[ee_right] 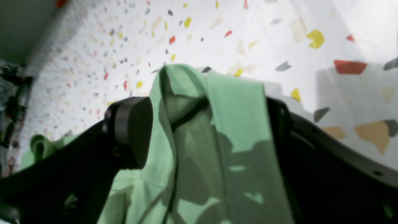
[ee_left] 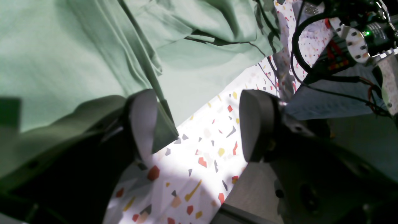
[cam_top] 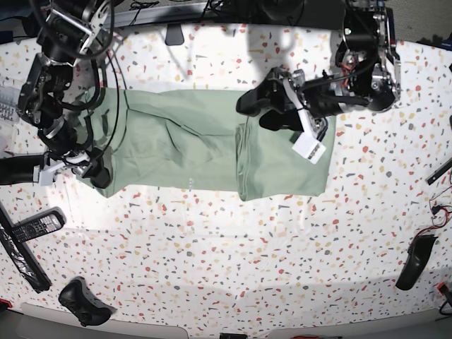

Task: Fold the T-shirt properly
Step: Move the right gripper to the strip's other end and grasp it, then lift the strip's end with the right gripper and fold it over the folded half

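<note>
Black gripper fingers fill the near part of both wrist views. Seen from the left wrist, the left gripper stands with its jaws partly open; one finger sits against a dark folded edge of the T-shirt, the other finger stands over bare speckled counter, and nothing is clamped between them. Seen from the right wrist, the right gripper has its jaws spread wide, and a bunched fold of the green cloth lies between them; one finger is plainly visible, the other is mostly hidden behind the cloth, and no pinch on the cloth can be seen. In the base view, the T-shirt lies spread lengthwise across the middle of the counter, with a folded-over panel at its right end. The left gripper hangs over that right end near the far edge of the shirt, and the right gripper sits at the shirt's left end near its near corner. A remote control lies on the counter near the left edge, a game controller rests at the near left corner, and a dark object lies toward the near right edge.
</note>
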Robot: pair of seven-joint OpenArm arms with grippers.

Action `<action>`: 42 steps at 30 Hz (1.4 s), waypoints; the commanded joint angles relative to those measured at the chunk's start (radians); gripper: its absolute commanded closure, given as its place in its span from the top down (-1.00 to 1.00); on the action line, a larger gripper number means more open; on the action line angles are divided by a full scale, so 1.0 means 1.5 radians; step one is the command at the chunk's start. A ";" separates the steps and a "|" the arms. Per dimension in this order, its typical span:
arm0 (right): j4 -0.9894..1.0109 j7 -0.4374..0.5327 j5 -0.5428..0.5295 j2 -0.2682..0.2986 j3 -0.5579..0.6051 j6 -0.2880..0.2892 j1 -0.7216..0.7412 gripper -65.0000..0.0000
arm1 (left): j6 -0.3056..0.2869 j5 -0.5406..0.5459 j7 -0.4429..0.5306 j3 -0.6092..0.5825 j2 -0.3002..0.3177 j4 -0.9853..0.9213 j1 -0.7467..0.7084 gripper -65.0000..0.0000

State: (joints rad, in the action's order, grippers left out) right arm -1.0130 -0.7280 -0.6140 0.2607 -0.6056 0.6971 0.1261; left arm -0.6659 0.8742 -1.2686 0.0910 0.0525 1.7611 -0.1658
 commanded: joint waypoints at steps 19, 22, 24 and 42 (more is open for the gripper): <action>0.005 -0.158 -0.104 0.002 0.003 0.001 0.005 -0.92 | 0.025 -0.145 0.087 0.000 -0.001 0.012 0.007 0.18; 0.004 -0.154 -0.125 0.006 0.002 0.001 0.006 -1.00 | 0.056 -0.179 0.137 0.000 -0.002 0.012 0.007 0.18; 0.004 -0.143 -0.124 0.011 0.002 0.001 0.011 -1.00 | 0.064 -0.174 0.143 0.000 -0.002 0.012 0.007 0.18; 0.004 -0.245 -0.135 0.100 -0.084 0.001 0.174 -1.00 | 0.070 -0.227 0.166 0.000 -0.002 0.012 0.007 0.18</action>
State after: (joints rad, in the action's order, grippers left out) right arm -0.9901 -1.1202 -0.7765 0.3939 -0.7307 0.6918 0.3607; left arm -0.5541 0.5114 -1.0351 0.0910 0.0498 1.7611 -0.1661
